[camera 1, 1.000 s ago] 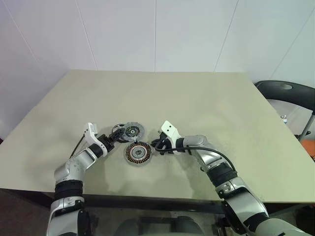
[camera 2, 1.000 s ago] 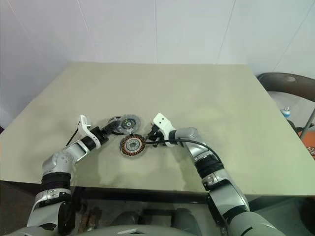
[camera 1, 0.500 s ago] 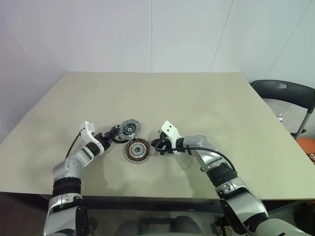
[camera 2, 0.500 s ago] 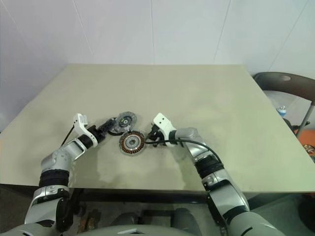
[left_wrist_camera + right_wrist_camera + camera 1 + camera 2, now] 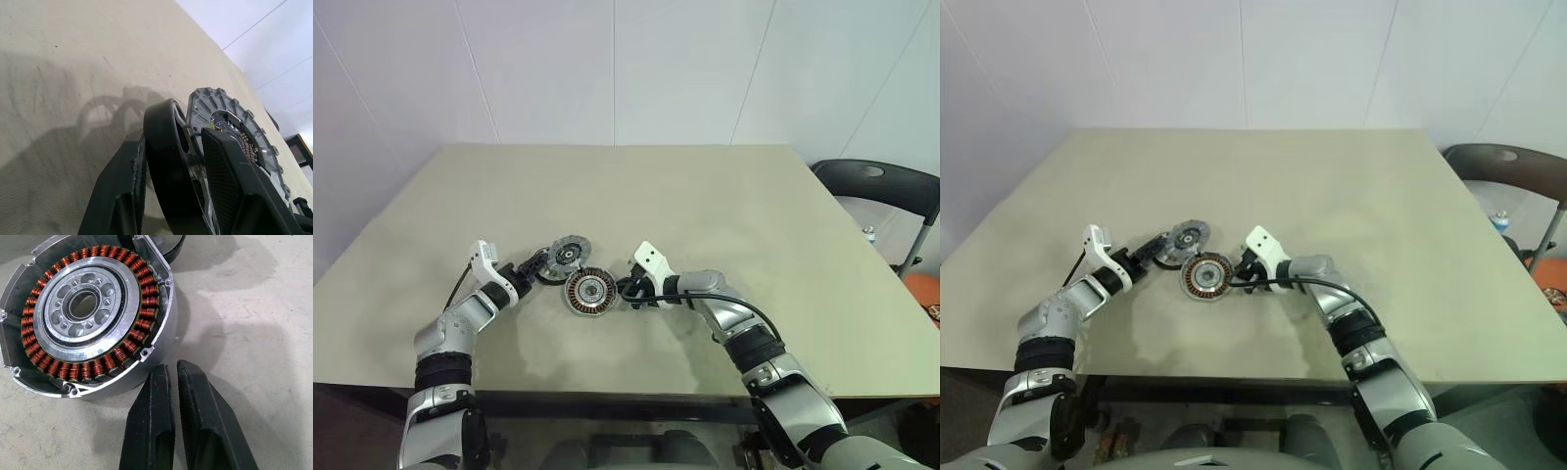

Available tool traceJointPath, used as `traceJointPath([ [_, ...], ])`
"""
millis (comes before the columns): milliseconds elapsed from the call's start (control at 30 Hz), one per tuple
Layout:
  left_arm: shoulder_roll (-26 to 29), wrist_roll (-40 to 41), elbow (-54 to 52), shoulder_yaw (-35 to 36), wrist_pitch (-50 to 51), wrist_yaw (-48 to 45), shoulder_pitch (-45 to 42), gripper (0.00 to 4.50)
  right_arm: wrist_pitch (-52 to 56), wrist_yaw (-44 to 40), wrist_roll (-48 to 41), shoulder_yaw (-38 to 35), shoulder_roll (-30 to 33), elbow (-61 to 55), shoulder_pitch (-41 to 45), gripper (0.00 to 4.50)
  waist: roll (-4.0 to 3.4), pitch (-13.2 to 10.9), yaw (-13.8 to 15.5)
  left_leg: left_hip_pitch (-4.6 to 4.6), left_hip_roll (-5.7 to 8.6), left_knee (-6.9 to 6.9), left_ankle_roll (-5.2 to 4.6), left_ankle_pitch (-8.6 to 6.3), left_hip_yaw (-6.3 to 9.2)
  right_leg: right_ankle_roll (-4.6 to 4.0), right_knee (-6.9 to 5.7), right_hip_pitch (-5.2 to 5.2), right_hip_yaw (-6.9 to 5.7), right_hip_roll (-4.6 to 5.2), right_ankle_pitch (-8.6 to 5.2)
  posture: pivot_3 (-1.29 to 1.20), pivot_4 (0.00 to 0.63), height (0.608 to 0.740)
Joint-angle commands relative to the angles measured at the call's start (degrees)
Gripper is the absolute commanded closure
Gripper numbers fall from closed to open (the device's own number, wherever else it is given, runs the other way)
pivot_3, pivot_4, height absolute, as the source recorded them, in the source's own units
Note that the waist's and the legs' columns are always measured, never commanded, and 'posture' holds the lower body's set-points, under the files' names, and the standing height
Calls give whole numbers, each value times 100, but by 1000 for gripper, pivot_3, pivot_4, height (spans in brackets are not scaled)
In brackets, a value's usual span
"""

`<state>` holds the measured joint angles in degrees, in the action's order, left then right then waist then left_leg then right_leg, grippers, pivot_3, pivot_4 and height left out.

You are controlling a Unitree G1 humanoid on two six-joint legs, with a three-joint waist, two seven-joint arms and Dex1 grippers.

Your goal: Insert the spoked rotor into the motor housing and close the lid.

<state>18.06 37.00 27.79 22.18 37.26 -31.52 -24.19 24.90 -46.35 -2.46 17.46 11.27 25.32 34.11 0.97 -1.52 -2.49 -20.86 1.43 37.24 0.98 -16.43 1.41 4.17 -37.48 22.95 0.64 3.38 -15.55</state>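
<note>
Round motor housing (image 5: 588, 292) with copper windings around a silver hub lies flat on the beige desk (image 5: 705, 215), lower left of centre. Just beside it, the right gripper (image 5: 625, 290), jaws pressed together, empty. Upper left of it, the left gripper (image 5: 545, 266) has the black-rimmed spoked rotor (image 5: 569, 255), tilted on edge, between its fingers.

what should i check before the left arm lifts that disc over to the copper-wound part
1. Left gripper around the spoked rotor, a finger on each side: ok.
2. Rotor lifted off the table: cannot tell.
3. Spoked rotor seated in the motor housing: not ok, copper windings and hub bare.
4. Right gripper shut, beside the housing: ok.
5. Right gripper touching the housing: cannot tell.
</note>
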Motion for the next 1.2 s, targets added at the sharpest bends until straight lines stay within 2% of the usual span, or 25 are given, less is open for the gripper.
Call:
traceJointPath([
  [33,88,-139,-28,-35,77,144,87,2818,-115,-23,-16,-37,-51,-37,115,4173,0,0,0,0,0,0,0,0,0,0,0,0,0,0,0,0,0,740],
  [233,137,170,-687,-247,525,-510,431,2818,-103,-58,-17,-19,-50,-63,91,4173,-1,-1,-1,-3,0,-12,0,0,0,0,12,3,1,0,0,0,0,740],
  [367,141,300,-1030,-263,714,-665,605,2818,-95,-67,4,8,-34,-77,67,4173,-1,0,29,-44,3,-9,0,-1,5,-1,18,36,-1,6,0,0,0,740],
  [700,140,32,-776,-252,484,-568,631,2818,-133,-51,38,10,-13,-37,51,4173,-2,0,30,-47,5,-10,-1,-1,7,-1,23,36,-3,7,0,0,0,740],
  [1200,206,234,-882,-58,666,-642,755,2818,-160,-75,61,19,-69,69,99,4173,-3,0,15,-46,4,-10,-1,-1,8,-1,22,35,-4,6,0,0,0,740],
])
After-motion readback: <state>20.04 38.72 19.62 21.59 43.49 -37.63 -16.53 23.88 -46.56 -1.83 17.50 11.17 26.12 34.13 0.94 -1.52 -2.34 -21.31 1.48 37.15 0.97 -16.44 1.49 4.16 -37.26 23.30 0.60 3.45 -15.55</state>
